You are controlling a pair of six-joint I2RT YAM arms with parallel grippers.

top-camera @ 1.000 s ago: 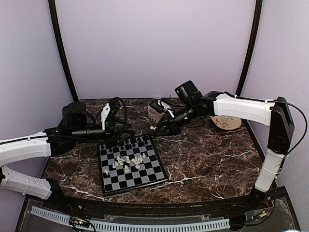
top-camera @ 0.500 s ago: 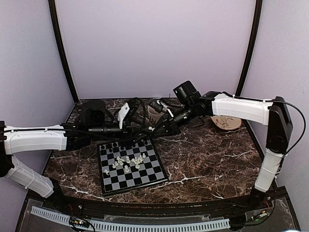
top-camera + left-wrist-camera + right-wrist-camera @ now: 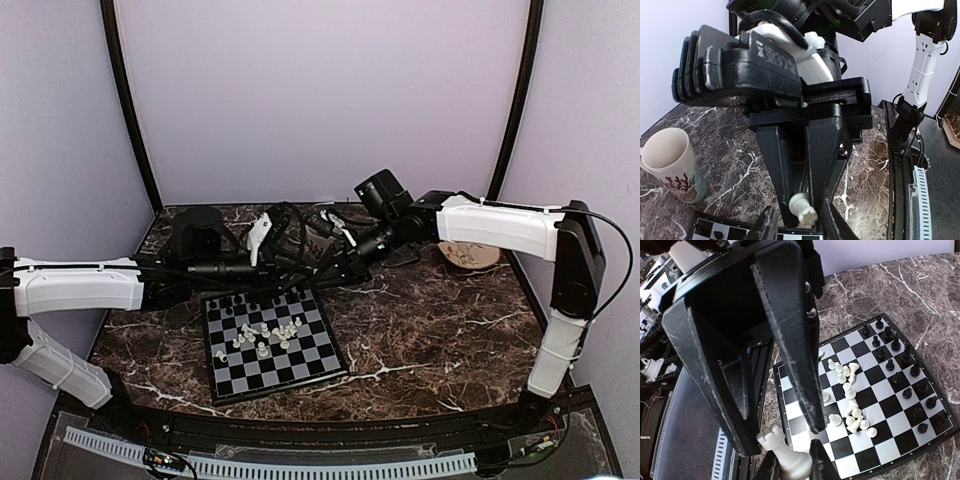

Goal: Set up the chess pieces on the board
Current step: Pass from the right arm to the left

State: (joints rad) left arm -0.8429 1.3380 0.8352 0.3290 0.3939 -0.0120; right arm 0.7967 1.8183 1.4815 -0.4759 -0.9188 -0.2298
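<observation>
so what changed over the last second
The left arm swung right, bringing the open left fingers up to the white rook, which the right fingers hold near the far edge of the board. The right arm edged left. The board and the pieces on it stayed put.

The right gripper [image 3: 807, 216] fills the middle, its fingers pointing down and pinching a white chess piece [image 3: 802, 207] between their tips above the marble tabletop [image 3: 735, 165]. A white mug [image 3: 671, 162] with a red coral print stands upright at left, just beside a corner of the board [image 3: 705, 227], where a black piece [image 3: 717, 234] sits.
</observation>
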